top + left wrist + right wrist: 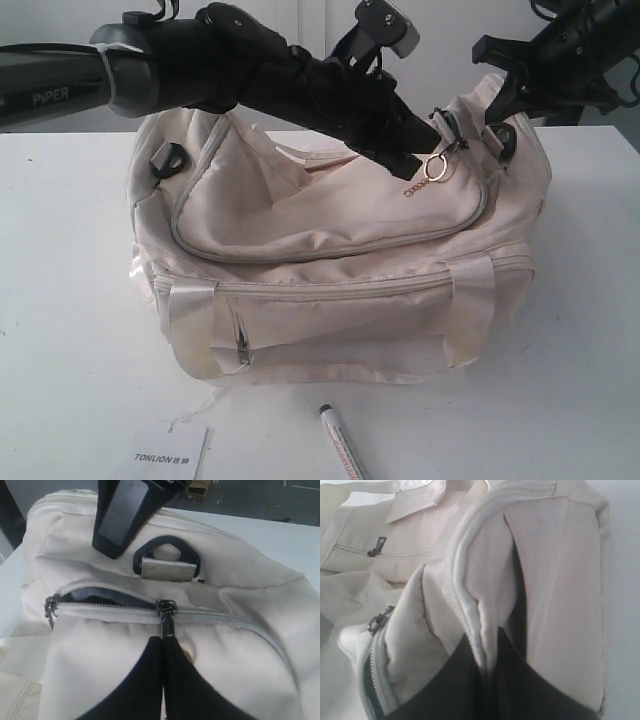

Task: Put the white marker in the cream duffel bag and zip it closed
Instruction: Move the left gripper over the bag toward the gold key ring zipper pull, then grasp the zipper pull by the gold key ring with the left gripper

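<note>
The cream duffel bag (340, 270) sits mid-table. The white marker (340, 445) lies on the table in front of it, outside the bag. My left gripper (432, 138) reaches across the bag's top to its right end and is shut on the dark zipper pull (167, 625). Beside the slider (165, 605) a short stretch of zipper gapes, showing dark lining (100, 596). A gold chain pull (430, 175) dangles below. At the bag's right end my right gripper (489, 652) is shut on a raised fold of the bag's fabric (480, 605).
A flat white TONLION tag (170, 455) lies on the table left of the marker. A black ring (167, 555) sits on the bag's end just past the zipper. The left arm (200, 65) crosses over the bag.
</note>
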Tool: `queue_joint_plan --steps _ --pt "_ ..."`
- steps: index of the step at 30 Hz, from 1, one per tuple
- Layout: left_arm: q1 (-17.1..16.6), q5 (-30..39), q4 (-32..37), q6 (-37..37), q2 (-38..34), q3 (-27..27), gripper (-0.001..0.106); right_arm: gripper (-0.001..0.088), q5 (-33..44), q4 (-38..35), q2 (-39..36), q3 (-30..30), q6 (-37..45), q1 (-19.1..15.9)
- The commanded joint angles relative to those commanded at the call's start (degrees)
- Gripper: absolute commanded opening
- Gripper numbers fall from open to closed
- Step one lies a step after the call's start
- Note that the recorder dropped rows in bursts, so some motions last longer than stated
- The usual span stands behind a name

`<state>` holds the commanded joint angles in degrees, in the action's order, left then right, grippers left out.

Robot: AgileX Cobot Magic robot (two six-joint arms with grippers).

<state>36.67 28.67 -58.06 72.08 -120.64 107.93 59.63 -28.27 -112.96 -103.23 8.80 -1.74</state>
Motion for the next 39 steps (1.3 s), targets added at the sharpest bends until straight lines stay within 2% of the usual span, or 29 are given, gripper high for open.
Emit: queue_joint_plan --steps 6,9,12,24,31,39 --pt "0.00 0.23 0.00 1.85 -0.09 0.00 0.045 0.0000 0.00 0.00 0.00 0.00 0.00 0.00" --pt "0.00 0.23 0.00 2.29 -0.72 0.00 0.057 0.0000 0.00 0.00 0.00 0.00 0.00 0.00" --pt "0.00 0.74 0.00 2.27 -1.80 0.00 0.065 0.0000 0.00 0.00 0.00 0.00 0.00 0.00" --pt "0.00 -1.48 -0.35 2.64 -3.36 0.00 0.066 0.0000 0.01 0.00 -0.99 0.00 0.00 0.00" --pt "0.07 1.32 -4.62 3.40 -4.76 0.00 0.066 0.0000 0.23 0.00 -1.54 0.00 0.00 0.00" --pt "1.67 3.24 -4.88 3.40 -4.76 0.00 0.063 0.0000 0.23 0.00 -1.54 0.00 0.00 0.00"
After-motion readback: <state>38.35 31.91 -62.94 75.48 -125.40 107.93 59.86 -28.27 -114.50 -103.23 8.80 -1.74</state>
